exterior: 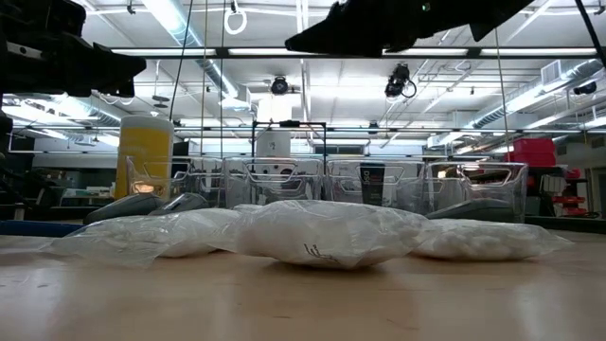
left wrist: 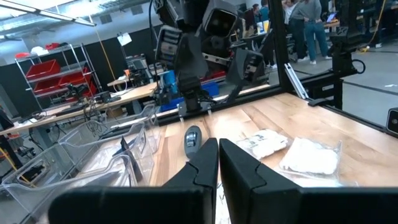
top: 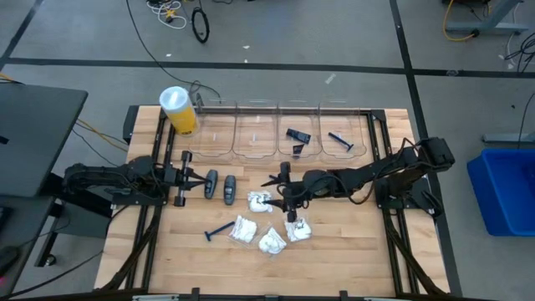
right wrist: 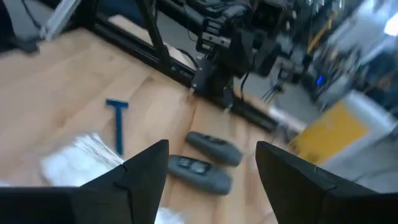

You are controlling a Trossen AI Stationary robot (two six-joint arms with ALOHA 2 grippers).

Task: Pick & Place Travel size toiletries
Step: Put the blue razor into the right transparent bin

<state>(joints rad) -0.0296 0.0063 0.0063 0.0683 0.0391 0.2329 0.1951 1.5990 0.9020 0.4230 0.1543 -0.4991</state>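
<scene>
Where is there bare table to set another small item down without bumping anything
The wooden table is bare along its near right side, right of the white packets, and at the near left, left of the blue razor. The middle is crowded: packets, two dark grey pieces and the open right gripper. The left gripper sits beside those pieces.

**Bright overhead light, soft shadows, one smeared view**

Ceiling strip lights (exterior: 180, 19) flood the room evenly. From above, the wooden table (top: 334, 251) looks bright, with only faint shadows under the arms. At table height, the white packets (exterior: 322, 232) are lit from behind and the nearest tabletop is out of focus. The right wrist view is smeared by motion blur, the yellow cylinder (right wrist: 333, 134) worst. The left wrist view is sharp.
</scene>
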